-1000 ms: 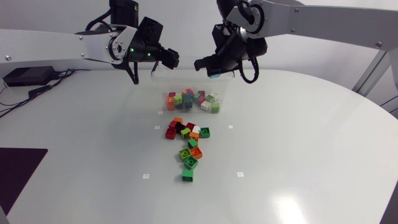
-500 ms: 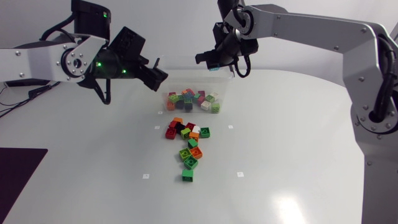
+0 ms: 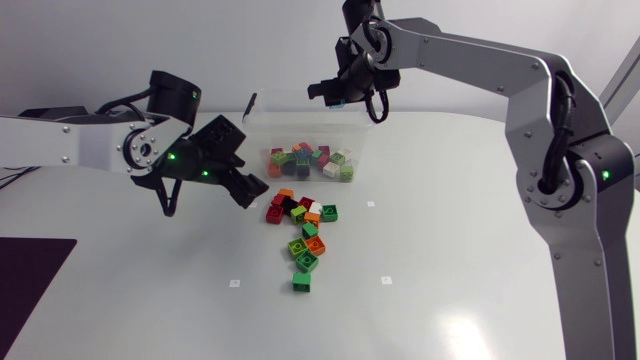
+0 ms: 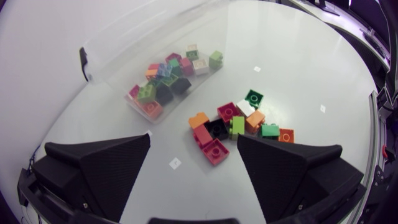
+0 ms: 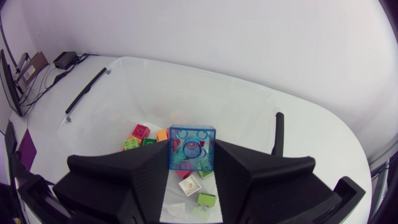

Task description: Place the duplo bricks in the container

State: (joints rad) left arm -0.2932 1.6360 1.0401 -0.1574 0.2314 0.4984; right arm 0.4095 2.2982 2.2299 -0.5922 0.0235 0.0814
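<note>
In the head view, two claws are being shown over one smooth white tabletop [image 3: 470, 270]. The left claw [image 3: 250, 183] is being held low with its wedge fingers apart, gripping nothing, just beside the loose bricks [image 3: 300, 225]. About thirteen of these are being counted in a straggling line: glossy studded blocks in red, orange, green, black and white. One clear, box-shaped plastic container [image 3: 258, 128] is being shown behind them, its stored bricks [image 3: 310, 160] too jumbled to be counted. The right claw [image 3: 335, 96] is being held above its far rim.

In the left wrist view, eleven loose bricks are being shown ahead of the parted fingers, with the container beyond.

In the right wrist view, one translucent blue brick [image 5: 193, 146], square and round-studded, is being clamped between both fingers over the open container.
</note>
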